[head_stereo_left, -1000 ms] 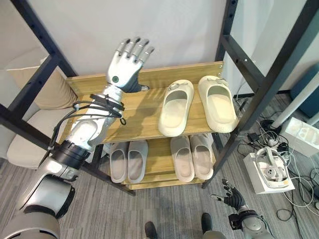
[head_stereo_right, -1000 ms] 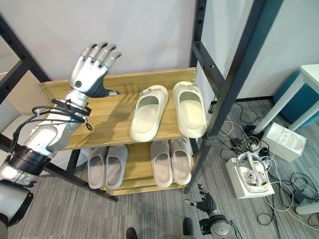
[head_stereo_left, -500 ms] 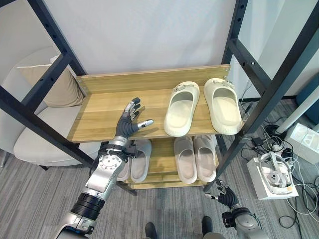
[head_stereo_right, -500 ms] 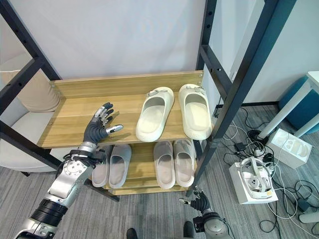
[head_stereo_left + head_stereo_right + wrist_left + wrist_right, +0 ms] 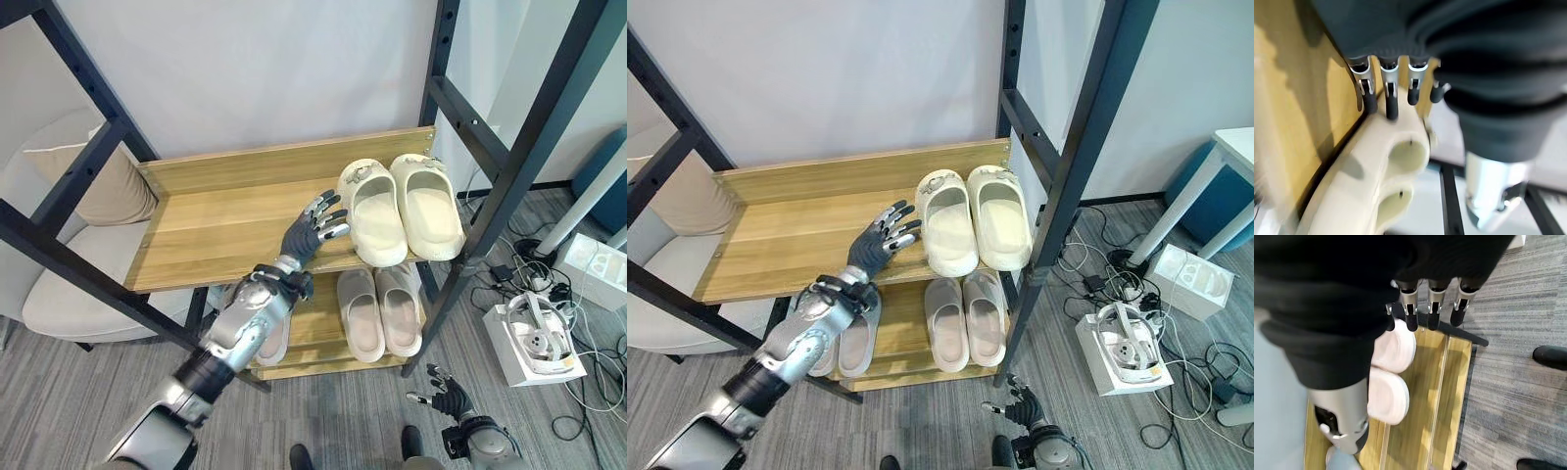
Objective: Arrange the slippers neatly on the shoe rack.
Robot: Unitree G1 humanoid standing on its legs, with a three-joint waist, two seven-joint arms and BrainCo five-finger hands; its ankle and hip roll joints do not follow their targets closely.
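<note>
Cream slippers point(image 5: 402, 208) sit as a pair on the top shelf point(image 5: 225, 227) of the rack point(image 5: 803, 235), side by side, touching or nearly so, toes toward the wall and heels at the front edge, at the shelf's right end. The left hand point(image 5: 312, 228) is spread out, fingers straight, just beside the left slipper of that pair; in its wrist view the fingertips point(image 5: 1392, 105) rest against, or all but against, that slipper's side, gripping nothing.

On the lower shelf point(image 5: 892, 360) two more pairs stand toes inward: a pale pair point(image 5: 380, 309) at the right, and a grey pair point(image 5: 854, 338) at the left, partly hidden behind the left arm. The right hand point(image 5: 443, 401) hangs low near the floor, empty, fingers loosely relaxed.

My reading is that the task is close to done: all three pairs are on the rack, each matched and roughly square to the shelf. What may be left is a last nudge to true up the cream pair, then drawing the arm clear.

No brand, label or writing can be read on the slippers or the rack.
</note>
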